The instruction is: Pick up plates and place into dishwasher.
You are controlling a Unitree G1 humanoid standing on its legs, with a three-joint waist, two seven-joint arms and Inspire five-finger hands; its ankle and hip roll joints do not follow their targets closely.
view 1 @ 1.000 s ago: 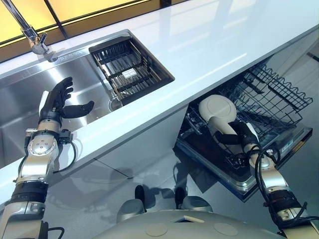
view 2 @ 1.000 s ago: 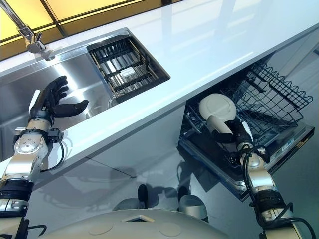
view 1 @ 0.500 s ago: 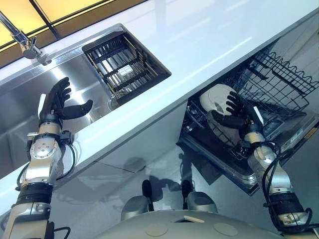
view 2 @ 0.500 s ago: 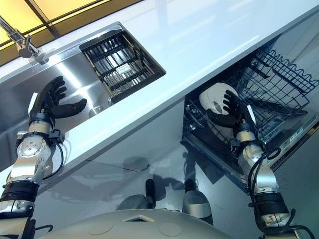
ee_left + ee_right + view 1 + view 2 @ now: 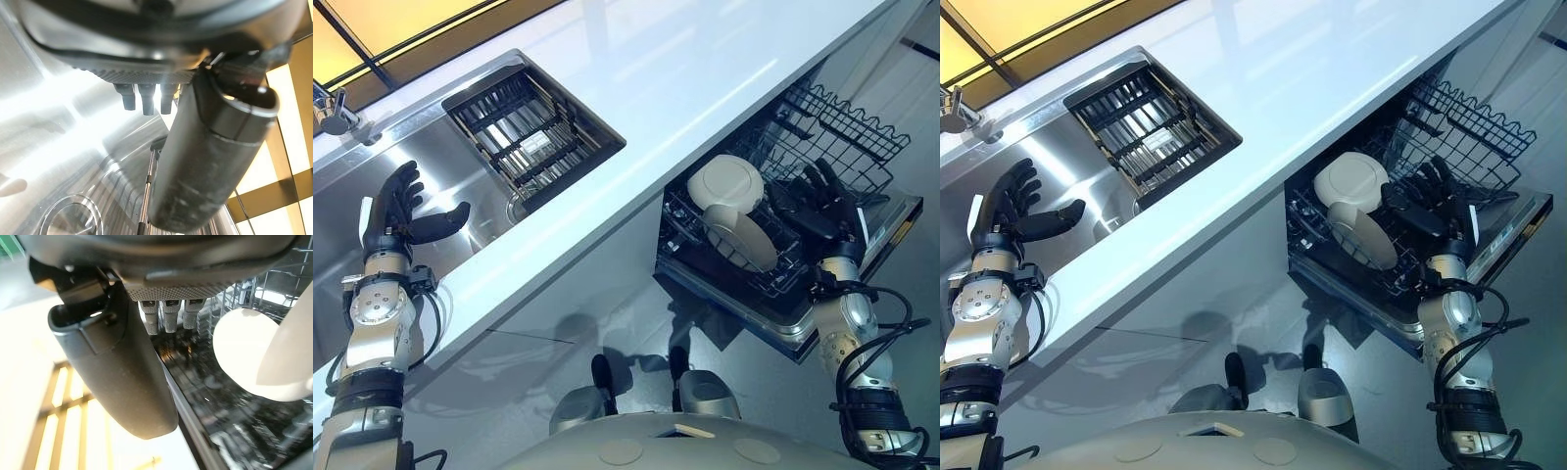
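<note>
**Two plates racked, both hands empty**

The left hand [image 5: 393, 211] hovers over the steel sink [image 5: 431, 166] with its fingers spread straight and thumb out, holding nothing. A dark slatted drying rack [image 5: 524, 137] sits at the sink's far end. Past the white tabletop [image 5: 685, 69], two pale plates [image 5: 724, 183] stand on edge, leaning together, in the pulled-out dishwasher rack [image 5: 847, 137]. The right hand [image 5: 830, 211] hangs just beside them, fingers straight and gripping nothing. The plates look rigid, smooth and likely breakable, so probably slippery. A pinch across the rim, thumb on one face and fingers on the other, seems the surest hold.
</note>
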